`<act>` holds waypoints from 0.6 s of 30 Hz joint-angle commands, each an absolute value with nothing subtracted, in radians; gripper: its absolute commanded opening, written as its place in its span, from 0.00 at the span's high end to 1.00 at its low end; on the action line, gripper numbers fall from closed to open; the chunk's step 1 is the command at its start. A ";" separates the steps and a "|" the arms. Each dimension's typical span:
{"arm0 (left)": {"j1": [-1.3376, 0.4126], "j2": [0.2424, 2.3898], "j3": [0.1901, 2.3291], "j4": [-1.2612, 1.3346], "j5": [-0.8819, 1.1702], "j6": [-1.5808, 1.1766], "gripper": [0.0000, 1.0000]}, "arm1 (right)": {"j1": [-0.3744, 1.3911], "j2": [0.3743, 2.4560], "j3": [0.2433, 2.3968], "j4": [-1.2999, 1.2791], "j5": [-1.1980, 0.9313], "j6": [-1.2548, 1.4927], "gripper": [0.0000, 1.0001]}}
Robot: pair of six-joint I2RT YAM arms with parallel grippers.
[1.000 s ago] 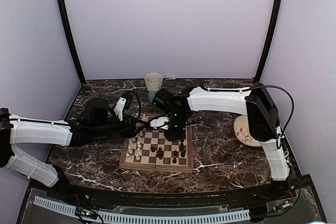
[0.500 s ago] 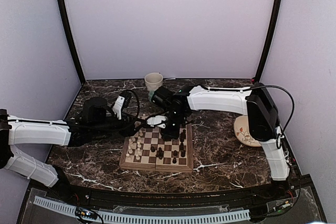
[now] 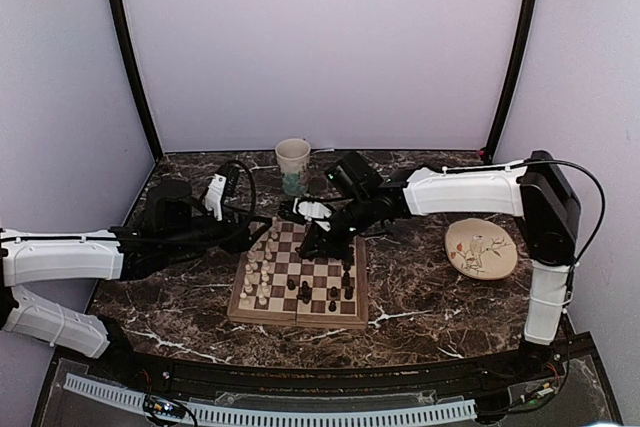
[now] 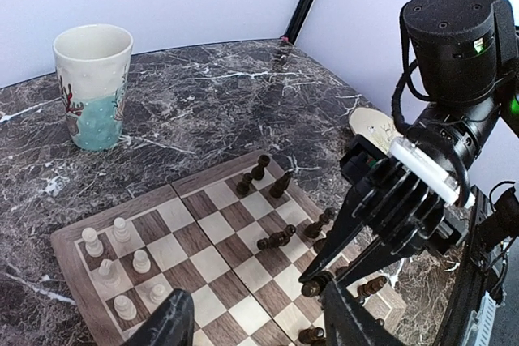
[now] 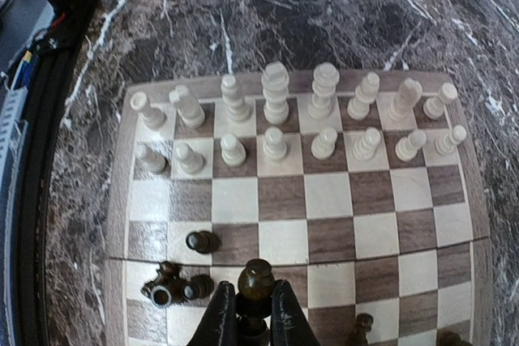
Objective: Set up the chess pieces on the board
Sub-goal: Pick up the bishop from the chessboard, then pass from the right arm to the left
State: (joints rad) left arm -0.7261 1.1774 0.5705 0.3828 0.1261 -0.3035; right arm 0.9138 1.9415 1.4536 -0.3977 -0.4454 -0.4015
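Note:
The board (image 3: pixel 297 319) lies in the middle of the table. Cream-white chess pieces (image 5: pixel 276 143) stand in two rows on its left side, the far side in the right wrist view. Dark chess pieces (image 3: pixel 335 292) are scattered on the right half, some fallen (image 5: pixel 174 288). My right gripper (image 5: pixel 253 285) is shut on a dark piece (image 5: pixel 258 275) held upright just above the squares near the centre seam; the grip also shows in the left wrist view (image 4: pixel 312 285). My left gripper (image 4: pixel 259 326) stands open and holds nothing, hovering over the board's far left part (image 3: pixel 262 235).
A cream and teal cup (image 3: pixel 293 164) stands behind the board. A round cream plate (image 3: pixel 481 248) lies to the right. Pale walls and dark posts close in the marble table. The two grippers are close together over the board.
My right gripper's jaws have shut on the dark piece, and that arm has swung right, uncovering the plate. The left arm has drawn back a little to the left.

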 commanded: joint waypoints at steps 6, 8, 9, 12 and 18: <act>-0.711 1.191 0.603 0.270 0.192 -0.354 0.42 | 0.880 1.927 1.424 -0.170 -0.668 -0.281 0.92; -0.709 1.227 0.617 0.266 0.239 -0.391 0.42 | 0.874 1.920 1.399 -0.149 -0.654 -0.281 0.92; -0.709 1.248 0.624 0.266 0.265 -0.416 0.42 | 0.870 1.918 1.381 -0.130 -0.645 -0.272 0.92; -0.709 1.300 0.644 0.296 0.330 -0.467 0.43 | 0.864 1.915 1.349 -0.063 -0.625 -0.239 0.92; -0.709 1.354 0.660 0.385 0.387 -0.573 0.46 | 0.864 1.931 1.351 -0.033 -0.610 -0.230 0.92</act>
